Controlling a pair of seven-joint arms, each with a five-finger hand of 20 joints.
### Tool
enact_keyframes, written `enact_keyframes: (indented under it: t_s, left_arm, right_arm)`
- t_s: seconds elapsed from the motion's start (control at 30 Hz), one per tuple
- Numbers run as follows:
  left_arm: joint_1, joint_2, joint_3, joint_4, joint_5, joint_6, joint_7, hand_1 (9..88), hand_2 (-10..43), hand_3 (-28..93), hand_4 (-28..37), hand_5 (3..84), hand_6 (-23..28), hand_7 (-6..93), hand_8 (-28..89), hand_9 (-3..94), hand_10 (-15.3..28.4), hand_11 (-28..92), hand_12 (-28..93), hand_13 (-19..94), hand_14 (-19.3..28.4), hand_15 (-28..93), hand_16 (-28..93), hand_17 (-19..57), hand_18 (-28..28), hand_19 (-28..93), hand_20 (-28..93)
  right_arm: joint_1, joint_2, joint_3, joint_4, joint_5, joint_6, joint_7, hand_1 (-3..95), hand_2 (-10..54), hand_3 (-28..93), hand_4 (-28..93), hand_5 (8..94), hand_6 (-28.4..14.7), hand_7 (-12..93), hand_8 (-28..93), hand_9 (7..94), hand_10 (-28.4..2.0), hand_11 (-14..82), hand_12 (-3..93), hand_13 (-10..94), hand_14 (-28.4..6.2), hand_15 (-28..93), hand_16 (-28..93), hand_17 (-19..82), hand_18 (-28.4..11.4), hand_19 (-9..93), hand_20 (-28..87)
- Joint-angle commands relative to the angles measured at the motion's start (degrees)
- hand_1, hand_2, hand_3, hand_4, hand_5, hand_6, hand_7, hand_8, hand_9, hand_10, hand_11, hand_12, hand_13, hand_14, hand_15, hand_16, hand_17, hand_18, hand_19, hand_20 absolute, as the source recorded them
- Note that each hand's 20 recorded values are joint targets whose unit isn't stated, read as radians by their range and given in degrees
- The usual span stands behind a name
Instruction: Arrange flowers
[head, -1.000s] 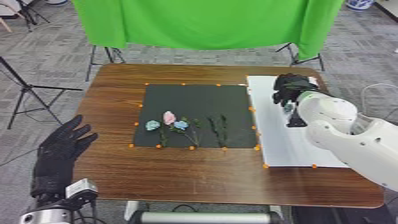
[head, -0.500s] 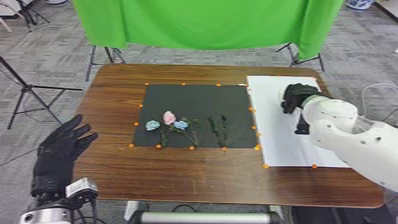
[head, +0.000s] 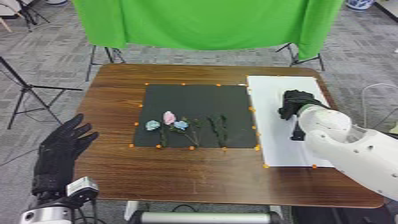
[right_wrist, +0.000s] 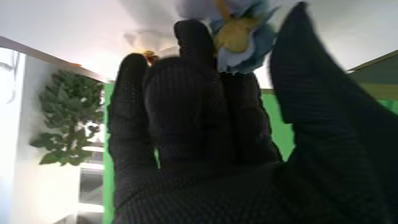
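In the head view, three flowers with rounded, ruffled heads are laid on the near part of a flat, dark mat (head: 182, 97): a blue flower (head: 153, 125) at left, a pink flower (head: 169, 117) with a narrower head, and a second blue flower (head: 181, 124) on a thin stem. To their right, still on the mat, two slim, dark green leafy stems (head: 223, 131) are set side by side. A smooth white sheet (head: 280, 155) is placed just right of the mat, and both are edged with small orange dots. The left hand (head: 58, 155), gloved in black fabric, is held well left of the mat at the table's side, its fingers straight and slightly apart. The right hand (head: 295, 102) is held over the white sheet, right of the mat's far half. Brown, grained wood is seen on the table (head: 178, 175); beyond the mat, a green cloth (head: 204, 25) is hung above grey carpet (head: 53, 60).

In the right wrist view, ribbed black fabric is seen on the right hand (right_wrist: 204, 187), its fingers extended and its thumb apart from them. By the fingertips a flower with blue petals and a yellowish base (right_wrist: 235, 42) is seen; whether it is touched cannot be told. Broad green leaves (right_wrist: 71, 120) and the green cloth are also visible.
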Motion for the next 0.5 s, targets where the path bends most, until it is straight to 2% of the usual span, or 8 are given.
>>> enact_keyframes:
  t_s: [0.03,0.2,0.5]
  left_arm:
    - [0.5,-0.55,0.09,0.17,0.33,-0.79,-0.63,25.0,4.6,84,-21.0,37.4,9.1,16.6,-11,34.5,18.2,27,9,27,25.4,51,-10,-9.5,23.4,58,-1]
    - [0.7,-0.58,0.06,0.07,0.27,-0.53,-0.56,24.9,4.7,84,-20.9,37.3,9.0,16.7,-11,34.7,18.2,27,9,27,25.4,50,-10,-9.4,23.4,58,-1]
    - [1.2,-1.01,-0.56,-0.18,0.50,-0.62,-0.89,24.8,4.9,84,-20.9,37.4,9.0,16.6,-11,34.8,18.2,27,9,27,25.4,50,-10,-9.4,23.3,58,-1]
  right_arm:
    - [2.6,1.1,-6.0,0.7,-1.5,3.5,2.7,48.5,-9.5,82,-28,70.3,2.6,29,-7,82.8,-6.0,10.9,27.8,72,-5.0,84,13,21,-18.8,80,28]
    - [5.1,1.7,-9.4,0.6,-1.7,7.7,3.8,52.9,-9.5,81,-28,79.4,3.6,32,-4,91.8,-5.3,11.0,32.7,76,-3.8,83,15,24,-19.0,82,26]
    - [5.3,0.7,-4.8,-3.2,-4.6,10.4,2.6,53.6,-9.5,82,-28,81.2,2.8,31,-2,93.2,-5.8,12.0,33.9,77,-3.3,83,16,26,-19.6,83,26]
